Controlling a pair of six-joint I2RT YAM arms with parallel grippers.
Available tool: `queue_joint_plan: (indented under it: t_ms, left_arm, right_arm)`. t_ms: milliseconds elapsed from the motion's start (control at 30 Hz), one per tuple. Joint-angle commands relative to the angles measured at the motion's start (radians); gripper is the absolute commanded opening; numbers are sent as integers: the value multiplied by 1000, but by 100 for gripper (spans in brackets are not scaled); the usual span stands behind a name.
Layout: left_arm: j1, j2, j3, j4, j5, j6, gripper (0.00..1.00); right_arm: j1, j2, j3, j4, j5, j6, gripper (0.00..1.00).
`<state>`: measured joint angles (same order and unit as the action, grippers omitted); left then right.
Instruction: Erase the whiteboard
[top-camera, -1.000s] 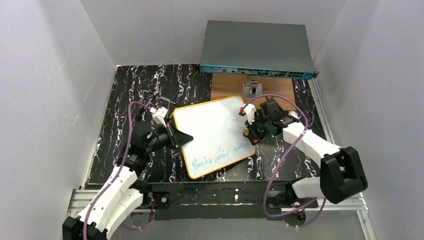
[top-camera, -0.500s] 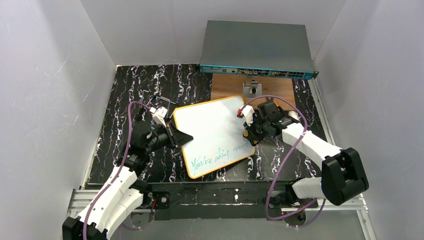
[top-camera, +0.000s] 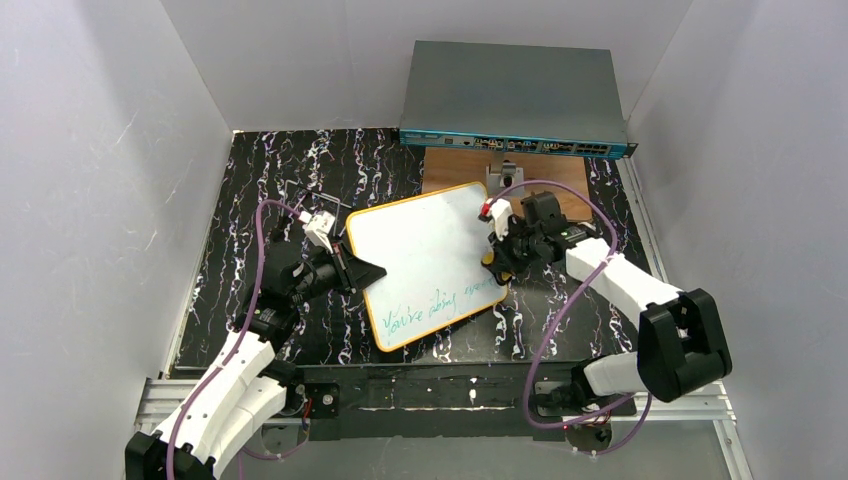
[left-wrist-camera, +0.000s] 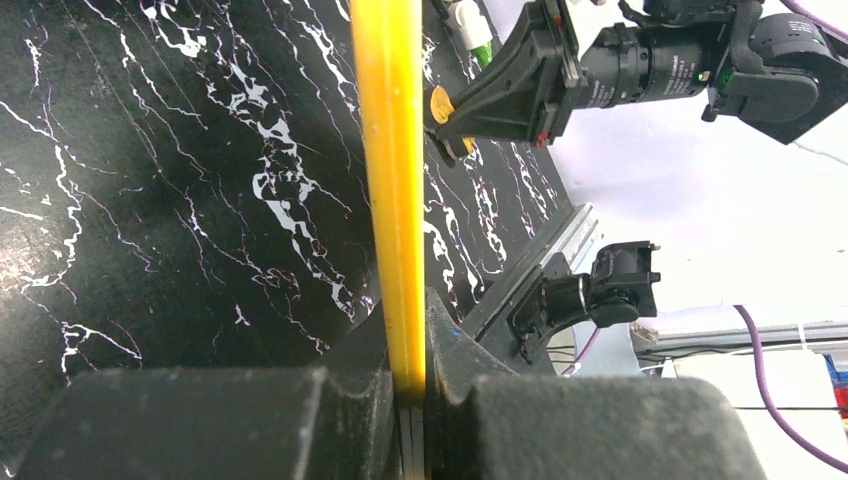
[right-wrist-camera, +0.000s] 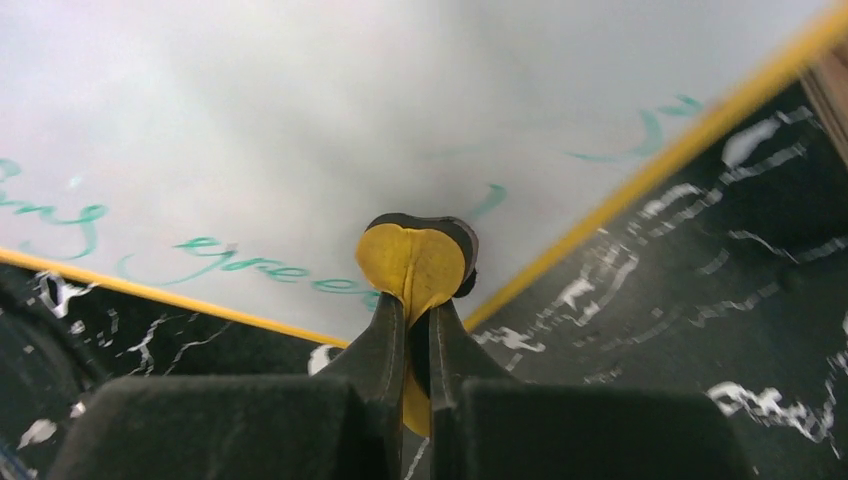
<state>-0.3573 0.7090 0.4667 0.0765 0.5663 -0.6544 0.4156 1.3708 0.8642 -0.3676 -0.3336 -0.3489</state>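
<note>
The whiteboard (top-camera: 425, 255) is held tilted over the black marbled mat, its orange-yellow rim (left-wrist-camera: 392, 200) all round. Green handwriting (top-camera: 435, 305) runs along its near edge. My left gripper (top-camera: 362, 270) is shut on the board's left rim, which stands edge-on between the fingers (left-wrist-camera: 405, 390). At the board's right edge, near its near-right corner, my right gripper (top-camera: 492, 262) is shut on a small yellow eraser (right-wrist-camera: 415, 262). The eraser's dark pad rests on the white surface (right-wrist-camera: 300, 120) by the end of the green writing (right-wrist-camera: 260, 265).
A grey network switch (top-camera: 515, 100) stands at the back. In front of it lies a brown wooden board (top-camera: 455, 170) with a small metal stand (top-camera: 505, 175) on it. White walls close in the mat (top-camera: 260, 180) on three sides.
My right gripper has slid the eraser slightly left and away along the board's right edge. The board has turned a little in the left gripper's hold.
</note>
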Motion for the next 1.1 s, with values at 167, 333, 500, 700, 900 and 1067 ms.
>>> queue_joint_plan:
  t_ms: [167,333,500,700,900,1067]
  left_arm:
    - [-14,21,15,-37,50,115,0]
    - [-14,14,13,-36,47,114,0]
    - [-14,20,13,-31,52,113,0]
    - [-15,38,13,-21,75,105,0]
    - [-20,52,10,-9,92,95,0]
    - [-23,56,9,-3,94,93,0]
  right_arm:
    - [38,43,70,113,155,76,1]
    - [-43,84,61,102,225,94,1]
    - [-26,70,41,42,60,44,1]
    - [42,19,70,59,-57,53,1]
    - [-44,76,144,93,60,151,1]
    - [-54,77,107,78,-38,159,1]
